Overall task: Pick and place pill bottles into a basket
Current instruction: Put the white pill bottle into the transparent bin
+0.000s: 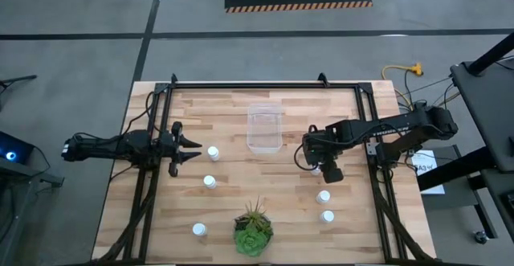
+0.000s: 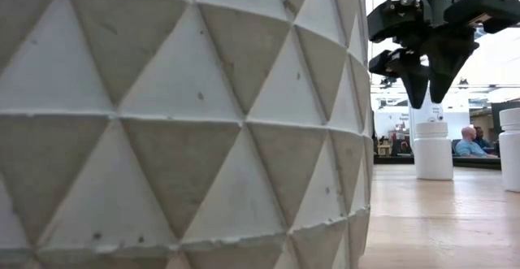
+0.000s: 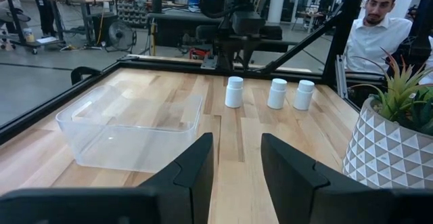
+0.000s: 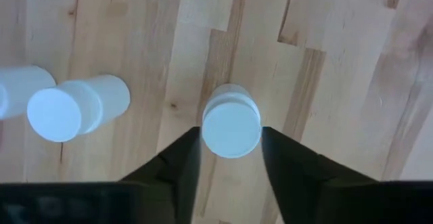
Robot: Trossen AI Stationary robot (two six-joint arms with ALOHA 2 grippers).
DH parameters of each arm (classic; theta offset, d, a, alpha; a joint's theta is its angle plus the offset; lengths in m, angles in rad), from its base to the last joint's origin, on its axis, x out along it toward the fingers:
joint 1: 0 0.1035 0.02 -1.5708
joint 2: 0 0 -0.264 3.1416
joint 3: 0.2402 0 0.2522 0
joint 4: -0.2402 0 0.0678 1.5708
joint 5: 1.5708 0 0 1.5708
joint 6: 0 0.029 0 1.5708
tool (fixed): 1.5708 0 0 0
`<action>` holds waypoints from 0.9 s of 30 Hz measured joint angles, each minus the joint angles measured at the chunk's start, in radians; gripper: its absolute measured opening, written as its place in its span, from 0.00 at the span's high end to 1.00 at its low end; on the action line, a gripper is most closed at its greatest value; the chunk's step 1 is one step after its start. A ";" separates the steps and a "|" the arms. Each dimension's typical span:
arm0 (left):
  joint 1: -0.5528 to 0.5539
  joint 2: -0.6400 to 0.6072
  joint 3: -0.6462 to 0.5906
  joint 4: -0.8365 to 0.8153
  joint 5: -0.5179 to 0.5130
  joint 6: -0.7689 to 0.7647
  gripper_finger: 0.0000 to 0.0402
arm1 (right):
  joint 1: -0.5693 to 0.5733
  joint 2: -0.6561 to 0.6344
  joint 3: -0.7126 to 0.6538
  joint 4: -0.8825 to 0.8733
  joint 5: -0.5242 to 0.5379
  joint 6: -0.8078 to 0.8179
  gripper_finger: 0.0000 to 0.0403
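Right wrist view: pill bottle (image 4: 231,129) between right hand's (image 4: 230,160) fingers.

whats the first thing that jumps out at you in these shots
The right gripper hangs straight over a white pill bottle, its fingers either side of the cap. The clear basket sits empty at the table's middle, and a spiky green plant stands at the near edge.

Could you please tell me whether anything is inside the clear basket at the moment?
The basket looks empty: wood grain shows through its floor from above, and the left wrist view shows no bottle within its walls. All visible pill bottles stand outside it on the table. Nothing covers its interior.
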State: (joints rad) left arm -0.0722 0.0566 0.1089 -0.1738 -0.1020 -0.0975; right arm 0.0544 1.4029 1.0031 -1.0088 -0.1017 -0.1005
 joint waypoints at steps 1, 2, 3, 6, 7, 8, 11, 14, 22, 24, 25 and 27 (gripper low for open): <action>0.000 0.000 0.000 0.000 0.000 0.000 0.73 | 0.000 0.000 0.000 0.000 0.000 0.001 0.58; 0.000 0.000 0.000 0.000 0.000 0.000 0.73 | 0.000 0.000 0.000 0.000 0.000 0.001 0.55; 0.000 0.000 0.000 0.000 0.000 0.000 0.73 | 0.000 0.000 0.000 0.000 0.000 0.002 0.52; 0.000 0.000 0.000 0.000 0.000 0.000 0.73 | 0.000 0.000 0.000 0.000 0.000 0.003 0.45; 0.000 0.000 0.000 0.000 0.000 0.000 0.73 | 0.000 0.000 0.000 0.001 0.000 0.004 0.43; 0.000 0.000 0.000 0.000 0.000 0.000 0.73 | 0.000 0.000 0.000 0.001 0.000 0.007 0.41; 0.000 0.000 0.000 0.000 0.000 0.000 0.73 | 0.000 0.000 0.000 0.003 0.000 0.020 0.35; 0.000 0.000 0.000 0.000 0.000 0.000 0.73 | 0.000 0.000 0.000 0.003 0.000 0.022 0.30; 0.000 0.000 0.000 0.000 0.000 0.000 0.73 | 0.000 0.000 -0.007 0.011 0.000 -0.004 0.23; 0.000 0.000 0.000 0.000 0.000 0.000 0.73 | 0.000 0.000 -0.020 0.020 0.000 -0.004 0.23; 0.000 0.000 0.000 0.000 0.000 0.000 0.73 | 0.000 0.000 -0.028 0.027 -0.001 -0.004 0.23; 0.000 0.000 0.000 0.000 0.000 0.000 0.73 | 0.000 0.000 -0.045 0.040 -0.001 -0.008 0.24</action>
State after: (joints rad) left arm -0.0722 0.0566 0.1089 -0.1738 -0.1024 -0.0975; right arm 0.0540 1.4033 0.9577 -0.9686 -0.1024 -0.1084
